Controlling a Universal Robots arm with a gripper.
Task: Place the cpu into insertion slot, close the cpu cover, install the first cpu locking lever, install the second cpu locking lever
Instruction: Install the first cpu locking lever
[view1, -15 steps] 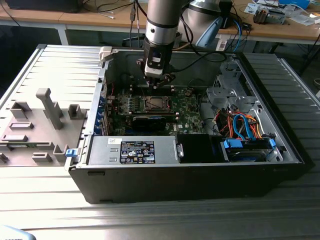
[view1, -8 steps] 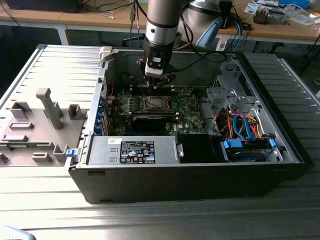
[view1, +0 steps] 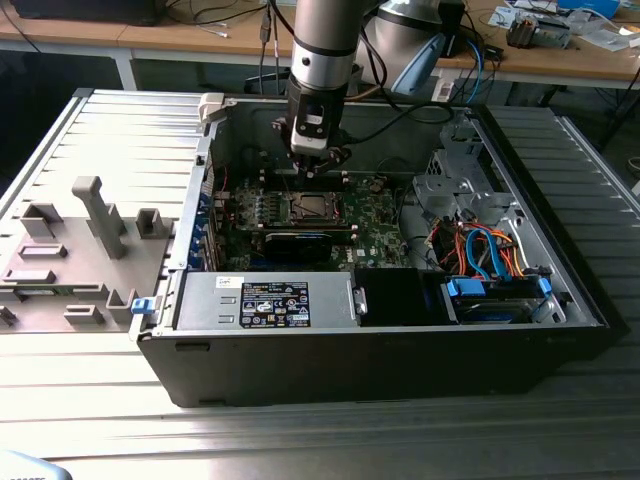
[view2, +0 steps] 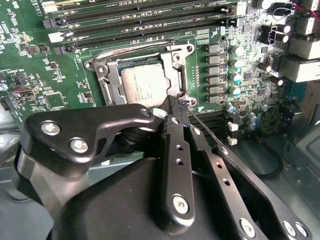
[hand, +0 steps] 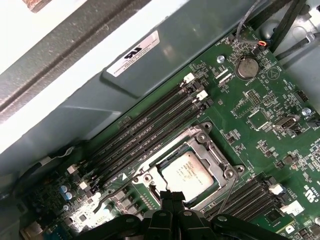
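The cpu (view2: 145, 87) lies flat in the insertion slot (view1: 312, 208) on the green motherboard, its silvery-tan top showing (hand: 189, 174). The cpu cover (view2: 107, 82) lies down over it, and its silver frame (hand: 215, 150) rings the chip. My gripper (view2: 179, 105) hangs at one corner of the socket with its black fingers pressed together. A thin wire locking lever (view2: 205, 129) runs out from beside the fingertips away from the socket. In the exterior view the gripper (view1: 318, 160) stands just behind the socket, inside the open computer case.
Long black memory slots (hand: 150, 130) run beside the socket. Capacitors (view2: 235, 70) line another side. The case holds a power supply (view1: 260, 300), a bundle of coloured cables (view1: 480, 250) and a blue drive bay (view1: 495, 290). A grey fixture block (view1: 70, 250) sits at the exterior view's left.
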